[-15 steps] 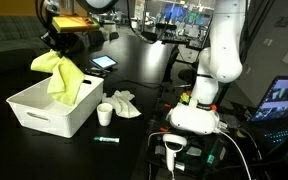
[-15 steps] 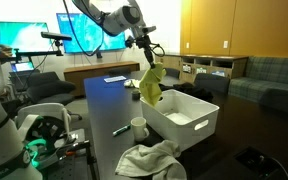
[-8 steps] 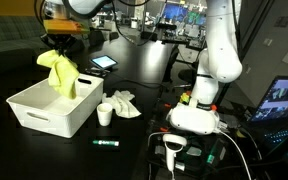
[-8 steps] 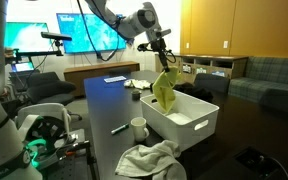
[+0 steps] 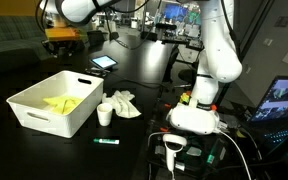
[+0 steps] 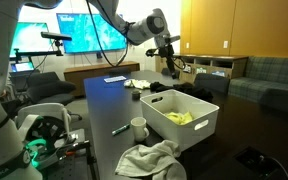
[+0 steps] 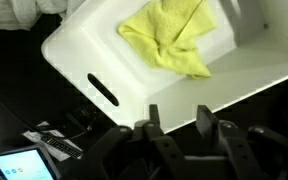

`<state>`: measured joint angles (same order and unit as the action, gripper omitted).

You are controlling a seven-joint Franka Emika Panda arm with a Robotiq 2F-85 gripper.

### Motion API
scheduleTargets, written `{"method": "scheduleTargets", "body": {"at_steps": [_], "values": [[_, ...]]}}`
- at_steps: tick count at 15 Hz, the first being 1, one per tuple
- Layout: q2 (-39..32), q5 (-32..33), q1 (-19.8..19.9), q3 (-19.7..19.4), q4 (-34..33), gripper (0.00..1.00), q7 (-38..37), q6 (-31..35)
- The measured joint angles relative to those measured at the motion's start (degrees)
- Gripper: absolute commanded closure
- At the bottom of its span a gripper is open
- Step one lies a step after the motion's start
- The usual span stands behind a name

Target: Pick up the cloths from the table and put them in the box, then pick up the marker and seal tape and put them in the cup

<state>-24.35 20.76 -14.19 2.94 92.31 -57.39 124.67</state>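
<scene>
The gripper (image 7: 178, 125) hangs high over the box (image 5: 44, 120). Its two fingers stand apart and nothing is between them, so it holds nothing. The yellow cloth (image 7: 174, 40) lies crumpled on the floor of the box, all of it inside the walls.

The white cloth (image 5: 122, 102) is not yet in the box. It lies in a heap on the worktop (image 5: 134, 75), just beside the cup (image 5: 105, 113), maybe touching it. That is the risky part. If the gripper comes down a bit to the cup's side, or drags the cloth while lifting, the little cup could get bumped and fall over. A loose corner could also catch on the box rim on the way in.

The marker (image 5: 106, 142) lies flat in front of the cup, apart from it. It is thin, so it could roll or slip out of the fingers. I cannot see the tape.

There is lots of free room above the box and above the cloth. The gap between the box and the cup is narrow. In an exterior view the white cloth (image 6: 149, 158) sits near the end of the worktop, so a push could slide it off.
</scene>
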Motion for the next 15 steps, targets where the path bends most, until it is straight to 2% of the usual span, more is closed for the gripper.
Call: {"method": "scheduleTargets", "body": {"at_steps": [3, 4, 8, 15], "values": [[0.32, -1.15, 0.01, 0.20, 2.09, 0.02, 6.53, -0.51], [0.73, -1.85, 0.01, 0.41, 3.39, 0.00, 9.34, -0.55], [3.63, -3.20, -0.13, 1.70, 11.27, 0.00, 18.26, -0.57], [9.72, -4.14, -1.59, 4.36, 26.28, 0.00, 19.87, 2.20]]}}
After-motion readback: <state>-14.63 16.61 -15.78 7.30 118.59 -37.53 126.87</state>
